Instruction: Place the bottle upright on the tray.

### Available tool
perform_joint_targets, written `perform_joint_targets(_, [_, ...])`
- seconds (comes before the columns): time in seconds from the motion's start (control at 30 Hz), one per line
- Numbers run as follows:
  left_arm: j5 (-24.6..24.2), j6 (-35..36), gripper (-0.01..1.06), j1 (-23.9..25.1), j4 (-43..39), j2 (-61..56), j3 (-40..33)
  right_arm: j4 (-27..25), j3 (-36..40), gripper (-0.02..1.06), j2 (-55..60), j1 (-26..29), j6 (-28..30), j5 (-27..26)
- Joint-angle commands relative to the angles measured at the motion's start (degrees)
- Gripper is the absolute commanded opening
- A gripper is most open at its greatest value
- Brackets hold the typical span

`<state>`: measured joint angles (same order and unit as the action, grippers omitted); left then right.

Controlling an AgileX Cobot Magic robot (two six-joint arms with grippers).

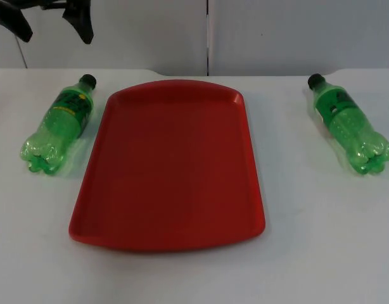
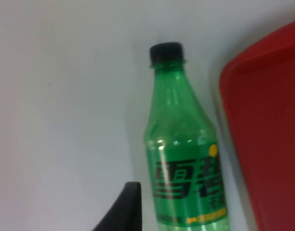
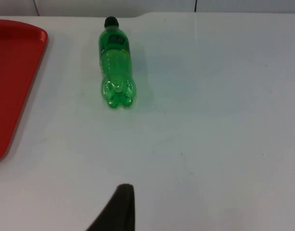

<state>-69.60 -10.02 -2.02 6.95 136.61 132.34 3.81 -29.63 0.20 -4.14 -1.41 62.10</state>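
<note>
We see the white desk (image 1: 194, 278) carrying a large red plastic tray (image 1: 169, 164) at its middle, a shallow rimmed rectangle with nothing in it. On either side lies a green transparent plastic bottle with a black cap, each on its side and capped end toward the partition wall: the left bottle (image 1: 58, 123) just beside the tray's left rim, the right bottle (image 1: 348, 123) further out from the right rim.

We judge the task to be at its opening step, the approach, since neither bottle is grasped or upright yet. The left end effector (image 1: 77, 22) hangs high near the wall, above and behind the left bottle; its wrist view looks onto that bottle's neck and label (image 2: 186, 178), with the tray's edge alongside. Its fingers are apart. The right arm waits, its wrist view taking in the right bottle (image 3: 116, 62) from well back; its end effector's state we cannot tell.

Next, we expect the left arm must descend and grip the bottle's body.
</note>
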Motion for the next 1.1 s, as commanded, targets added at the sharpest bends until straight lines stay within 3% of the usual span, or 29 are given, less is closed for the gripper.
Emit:
perform_joint_targets(0.0, [-0.37,0.73,1.05,0.11,-1.95,0.74,0.58,-0.08,0.05,1.05,-0.20,0.42,0.45,-0.27])
perform_joint_targets(0.4, [2.93,0.21,1.05,0.11,-0.07,5.70,0.68,-0.08,0.05,1.05,-0.20,0.42,0.45,-0.27])
perform_joint_targets(1.07, [4.35,-2.15,1.05,0.11,-0.32,11.35,1.20,-0.81,0.05,1.05,-0.20,0.42,0.43,-0.27])
